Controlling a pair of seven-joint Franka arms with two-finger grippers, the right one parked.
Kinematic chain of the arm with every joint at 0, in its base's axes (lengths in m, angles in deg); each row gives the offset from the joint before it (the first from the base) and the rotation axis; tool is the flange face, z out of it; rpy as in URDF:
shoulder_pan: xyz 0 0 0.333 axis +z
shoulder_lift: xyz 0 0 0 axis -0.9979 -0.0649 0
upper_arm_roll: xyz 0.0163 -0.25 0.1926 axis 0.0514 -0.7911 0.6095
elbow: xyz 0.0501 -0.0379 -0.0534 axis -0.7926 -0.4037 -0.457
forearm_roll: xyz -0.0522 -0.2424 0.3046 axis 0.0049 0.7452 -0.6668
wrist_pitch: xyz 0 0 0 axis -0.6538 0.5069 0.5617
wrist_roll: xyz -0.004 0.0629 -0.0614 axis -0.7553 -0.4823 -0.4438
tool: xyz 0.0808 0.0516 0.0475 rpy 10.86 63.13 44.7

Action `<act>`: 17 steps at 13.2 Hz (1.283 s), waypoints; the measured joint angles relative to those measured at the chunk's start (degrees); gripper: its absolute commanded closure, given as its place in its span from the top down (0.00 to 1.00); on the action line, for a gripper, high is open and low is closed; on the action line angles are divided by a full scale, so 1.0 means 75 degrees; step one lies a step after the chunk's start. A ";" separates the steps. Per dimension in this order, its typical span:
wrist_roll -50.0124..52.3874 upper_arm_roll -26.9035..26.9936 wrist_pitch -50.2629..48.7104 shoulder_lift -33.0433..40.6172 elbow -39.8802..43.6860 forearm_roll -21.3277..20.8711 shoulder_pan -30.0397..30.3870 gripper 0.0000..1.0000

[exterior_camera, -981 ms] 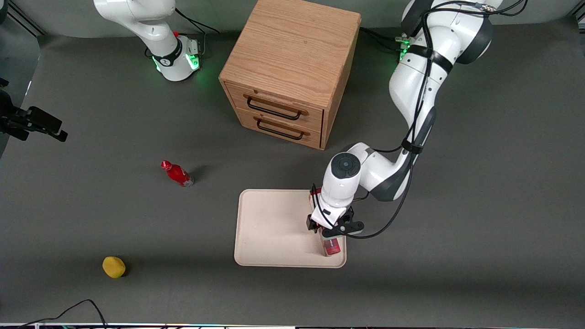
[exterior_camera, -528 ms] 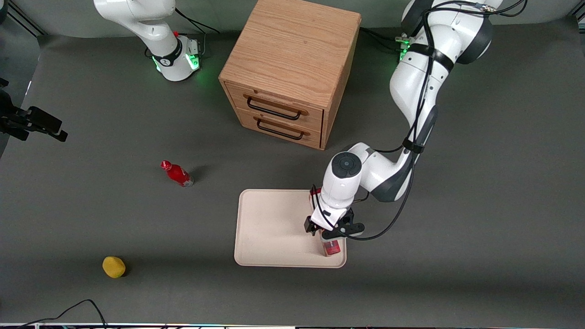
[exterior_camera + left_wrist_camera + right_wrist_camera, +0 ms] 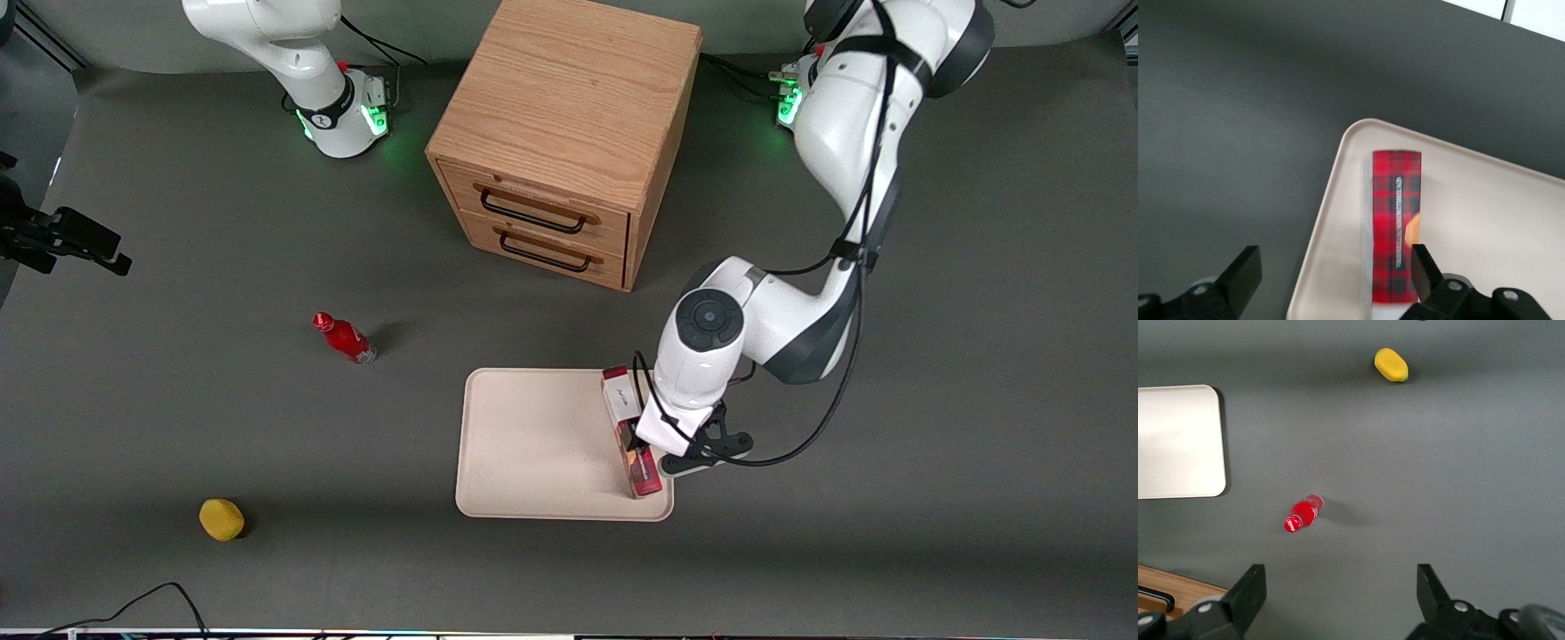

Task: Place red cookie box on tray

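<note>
The left arm's pincer point(image 3: 1331, 277) hangs well above the tray, its two black fingers point(image 3: 1245, 273) spread wide and holding nothing. One finger sits over the bare counter point(image 3: 1225, 133) outside the tray rim; the other is over the tray, at the box's edge.

Directly below and slightly ahead of the pincer lies the red cookie box point(image 3: 1395, 227) — a long slim carton in dark red plaid, flat on its broad face, free of both fingers. In the front view the red cookie box point(image 3: 633, 436) rests inside the tray point(image 3: 533, 444), along the edge toward the working arm's end of the counter, its white label end farther from the front camera than the pincer. The task looks essentially done.

As a judgement, the box should be light and stiff, a thin cardboard shell that would dent under a hard squeeze and may hold brittle cookies. Its printed faces look smooth and a little slick. The best hold would be across the narrow width near mid-length, so it does not swing.

The tray is cream-beige with rounded corners and a low rim; it holds only the box.

Further out from the pincer, toward the parked arm's end, a small red bottle point(image 3: 345, 338) lies on the counter, and a yellow lemon-like object point(image 3: 221, 519) further still. A wooden two-drawer cabinet point(image 3: 569, 133) stands farther from the front camera, both drawers closed.
</note>
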 measured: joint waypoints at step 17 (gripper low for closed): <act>-0.7159 0.1435 -0.3619 0.4968 -0.3036 0.1996 0.3249 1.00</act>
